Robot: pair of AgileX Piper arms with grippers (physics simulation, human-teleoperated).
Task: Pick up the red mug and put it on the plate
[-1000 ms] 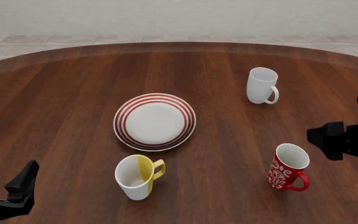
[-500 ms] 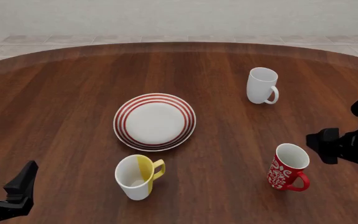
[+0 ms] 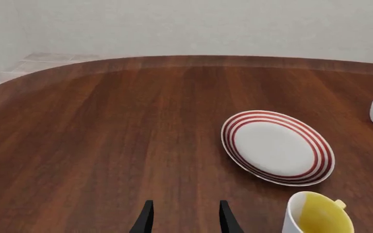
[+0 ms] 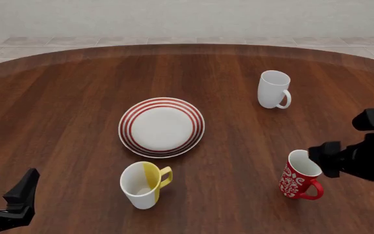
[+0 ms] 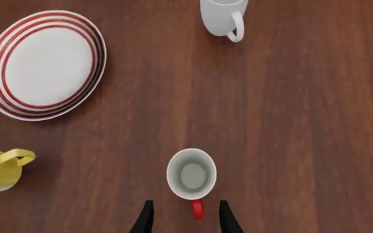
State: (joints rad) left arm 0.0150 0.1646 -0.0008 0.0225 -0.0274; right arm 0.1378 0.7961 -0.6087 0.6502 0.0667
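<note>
The right tool [image 5: 186, 218] hangs above the red mug [image 5: 192, 175], its two fingertips apart with nothing between them except the mug's red handle [image 5: 198, 209], which shows in the gap from the wrist view. In the front view the same tool [image 4: 333, 158] overlaps the mug's rim on its right side, though how much height separates them cannot be read. The mug [image 4: 300, 175] stands upright on the counter [image 4: 64, 107], open mouth up, handle toward the near right, well apart from the plate [image 4: 161, 126].

The step in hand looks like lining up for the grasp. Judging by the wrist view, the spread of the fingers seems wider than the mug's body, though a sound grip could still take either the handle or one wall of the rim, one finger inside and one outside. Centre first, then descend straight; a slanted approach risks nudging the mug over or sliding it.

Once lifted, the carry runs leftward and away to the plate, which lies bare. The white-and-yellow mug [image 4: 144, 185] stands just near of the plate and the plain white mug [image 4: 272, 89] farther back on the right; the path probably passes between them, so lift high enough to clear both.

The left tool [image 3: 185, 218] sits near the counter's close left edge, fingers apart and empty, well away from everything.
</note>
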